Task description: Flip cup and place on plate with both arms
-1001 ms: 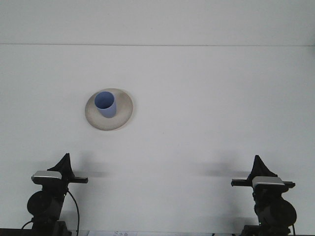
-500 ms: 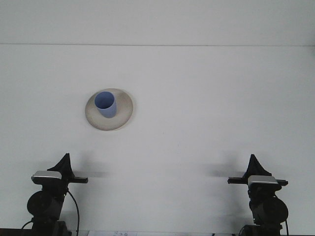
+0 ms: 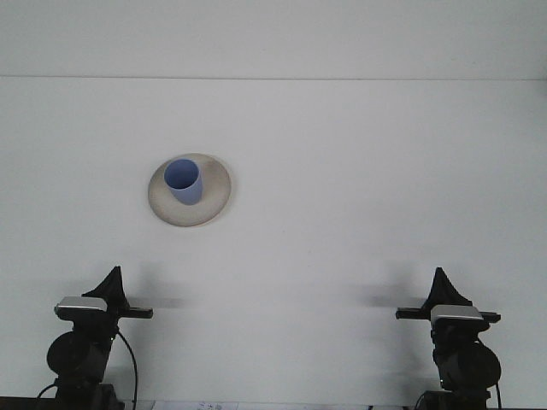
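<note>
A blue cup (image 3: pixel 183 181) is seen standing upright, mouth up, on a round beige plate (image 3: pixel 214 201) at about ten o'clock from the middle of the white table (image 3: pixel 359 188). The cup is set slightly toward the plate's nine o'clock side, so that a wider band of bare plate is left at three o'clock. The cup is smooth, plain and tapering toward its base, with a matte look; no handle can be made out. The plate is shallow, with a broad raised rim and a dull, slightly speckled surface.

Nothing is found lying between the plate and either arm; the tabletop around it is a flat, even, matte white sheet. Beyond it, at twelve o'clock, a thin straight line is seen where the table meets a pale back wall (image 3: pixel 273 38).

The left gripper (image 3: pixel 111 280) is parked at about seven o'clock, low at the frame's near edge, well apart from the plate. The right gripper (image 3: pixel 442 282) is parked at about five o'clock, also well apart. Both are shown as dark pointed shapes above grey-capped black wrist housings, with soft shadows cast on the table behind them. Whether their jaws are wide or narrow cannot be told from this view. Nothing is held by either.
</note>
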`<state>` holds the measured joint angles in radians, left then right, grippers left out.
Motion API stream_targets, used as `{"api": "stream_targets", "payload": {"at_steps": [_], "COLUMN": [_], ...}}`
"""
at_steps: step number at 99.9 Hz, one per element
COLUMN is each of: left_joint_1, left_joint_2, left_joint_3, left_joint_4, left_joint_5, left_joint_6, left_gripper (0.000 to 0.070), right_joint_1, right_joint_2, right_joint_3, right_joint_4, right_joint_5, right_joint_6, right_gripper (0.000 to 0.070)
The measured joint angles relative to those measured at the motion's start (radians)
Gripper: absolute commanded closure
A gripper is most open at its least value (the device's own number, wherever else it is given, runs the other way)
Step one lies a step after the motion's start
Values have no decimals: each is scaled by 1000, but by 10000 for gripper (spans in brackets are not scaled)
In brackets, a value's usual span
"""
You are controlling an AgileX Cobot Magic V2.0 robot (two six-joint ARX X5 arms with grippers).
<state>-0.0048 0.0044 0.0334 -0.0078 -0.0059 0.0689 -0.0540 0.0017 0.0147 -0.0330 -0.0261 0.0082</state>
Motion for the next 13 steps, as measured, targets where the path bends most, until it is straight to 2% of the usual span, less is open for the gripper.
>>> {"api": "stream_targets", "payload": {"at_steps": [13], "left_joint_1": [0], "left_joint_2": [0], "left_joint_3": [0], "left_joint_4": [0], "left_joint_5": [0], "left_joint_6": [0], "left_gripper": [685], "right_joint_1": [0], "right_joint_2": [0], "right_joint_3": [0], "right_joint_4": [0], "right_joint_5": [0], "right_joint_6": [0], "right_gripper": [693]}}
